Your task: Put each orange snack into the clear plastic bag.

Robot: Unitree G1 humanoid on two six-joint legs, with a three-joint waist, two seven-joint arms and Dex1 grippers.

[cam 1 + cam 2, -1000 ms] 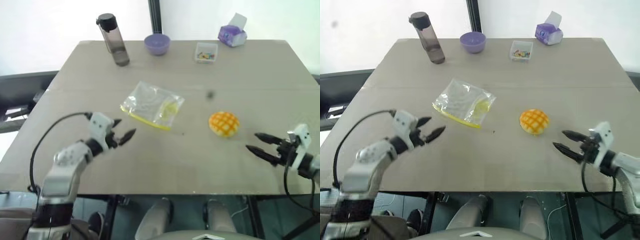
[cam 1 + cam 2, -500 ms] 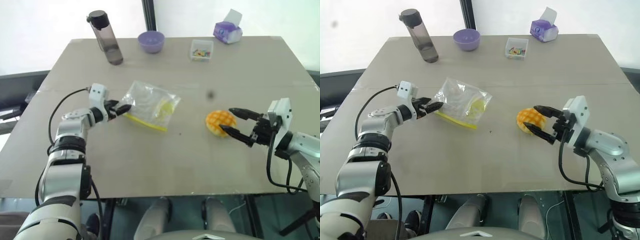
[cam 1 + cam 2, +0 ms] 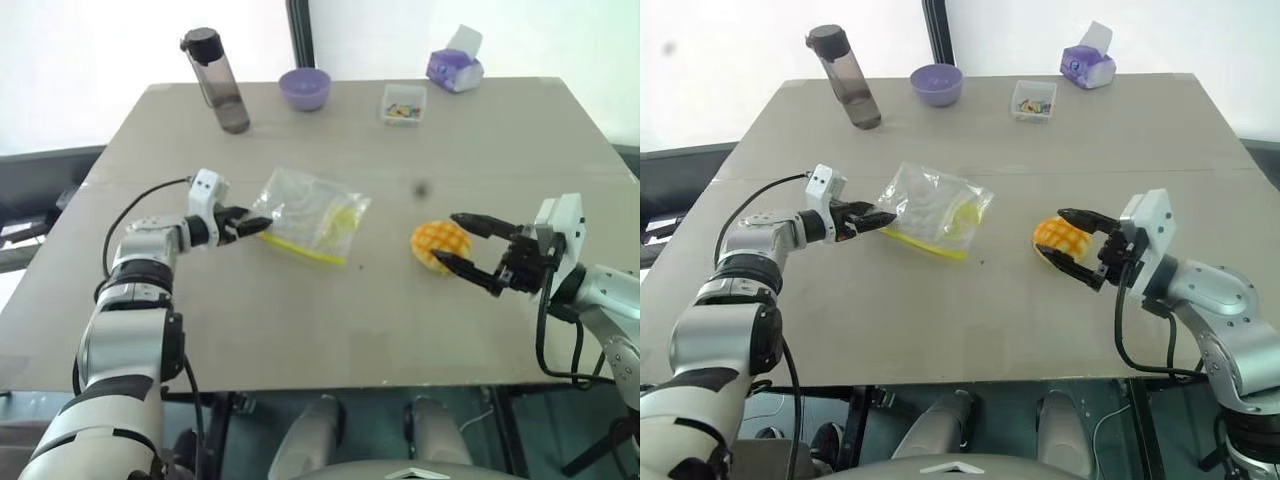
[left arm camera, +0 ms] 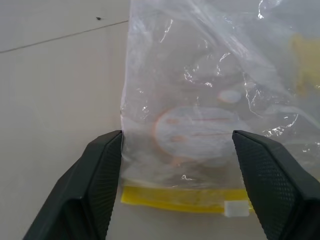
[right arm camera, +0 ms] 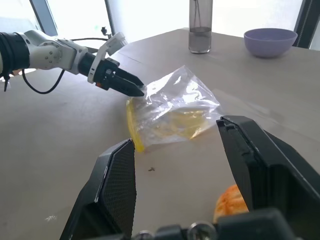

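My left pincer [image 3: 258,226], jaws spread, straddles the yellow-strip corner of the clear plastic bag [image 3: 312,213] mid-table [image 3: 330,330]; I should close squarely on that edge. My right pincer [image 3: 1068,246], also parted, hovers above the table near the orange snack [image 3: 1056,236] toward the table's right edge, gripping nothing yet.

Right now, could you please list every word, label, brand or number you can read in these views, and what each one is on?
No text can be read.
Clear plastic bag: a faint reddish oval print, too blurred to read.
Purple tissue pack: pale markings, too small to read.
Grey bottle, purple bowl, small clear box: no lettering shows.
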